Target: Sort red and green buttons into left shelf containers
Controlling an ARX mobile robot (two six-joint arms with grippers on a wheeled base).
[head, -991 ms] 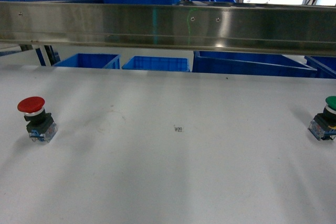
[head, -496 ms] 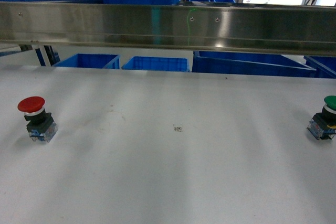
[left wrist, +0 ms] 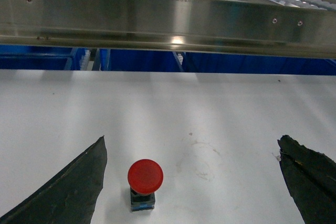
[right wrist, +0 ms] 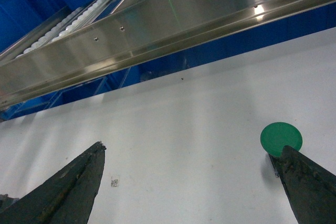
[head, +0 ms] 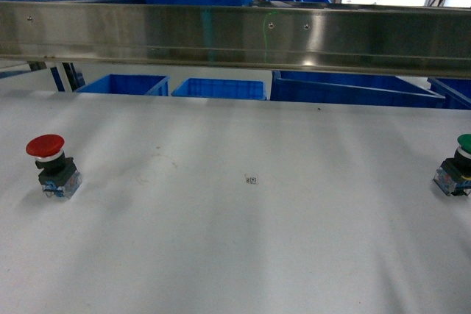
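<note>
Buttons are seen at opposite edges of the white table [head: 243, 240]: the red button [head: 48, 163] stands upright near the left edge in the head view, its red cap on a black body with a clear bluish base, and the green button [head: 456, 170] stands near the right edge, partly cut off by the frame. A small printed marker [head: 252, 179] lies on the table between them, well apart from both. Blue bins [head: 217, 89] are visible behind the table's far edge, under a long steel rail [head: 235, 34] that crosses the whole view. No arm is shown in the head view. In the left wrist view the left gripper [left wrist: 194, 182] is spread wide, its dark fingers [left wrist: 68, 192] at either lower corner, and the red button is seen between them, closer to the left finger and touched by neither. In the right wrist view the right gripper [right wrist: 194, 182] is likewise spread wide, and the green button is seen just beside its right finger [right wrist: 310, 187], whose tip overlaps the button's body; contact cannot be told.
</note>
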